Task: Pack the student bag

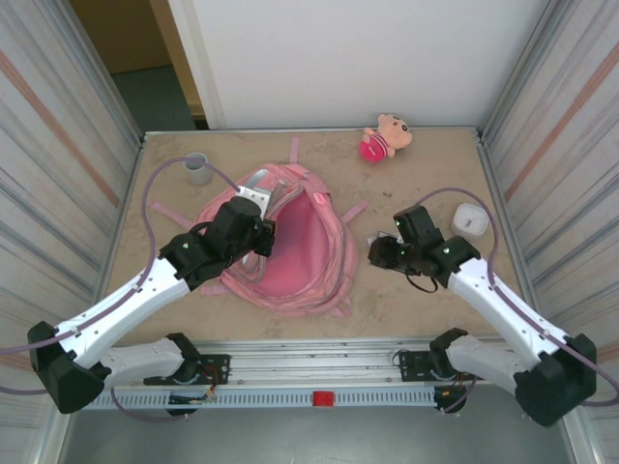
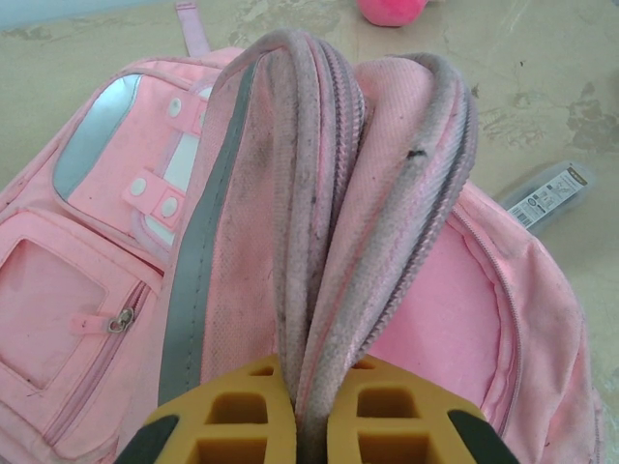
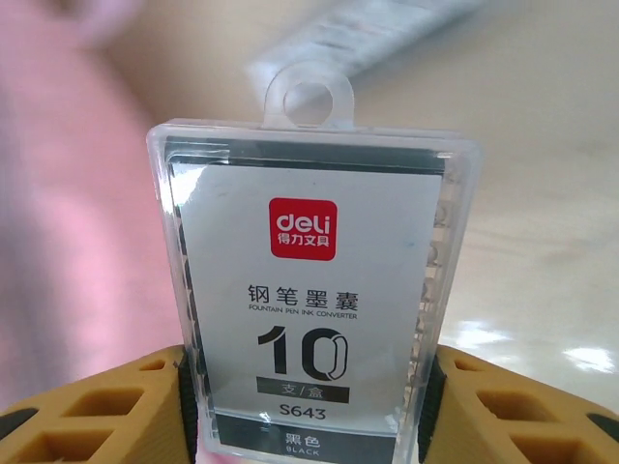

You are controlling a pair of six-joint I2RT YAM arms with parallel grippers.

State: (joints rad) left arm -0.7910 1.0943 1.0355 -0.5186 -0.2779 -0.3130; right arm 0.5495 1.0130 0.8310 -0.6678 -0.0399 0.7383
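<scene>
Beside student bag (image 1: 290,256), ink box (image 3: 309,290) gripped

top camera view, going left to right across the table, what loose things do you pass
grey cup → student bag → plush doll → white case

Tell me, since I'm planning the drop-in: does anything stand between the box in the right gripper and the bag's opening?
Nothing visible does. The right gripper holds the ink box just right of the student bag, whose mouth the left gripper pinches open. Another clear box lies flat on the table beside it.
</scene>
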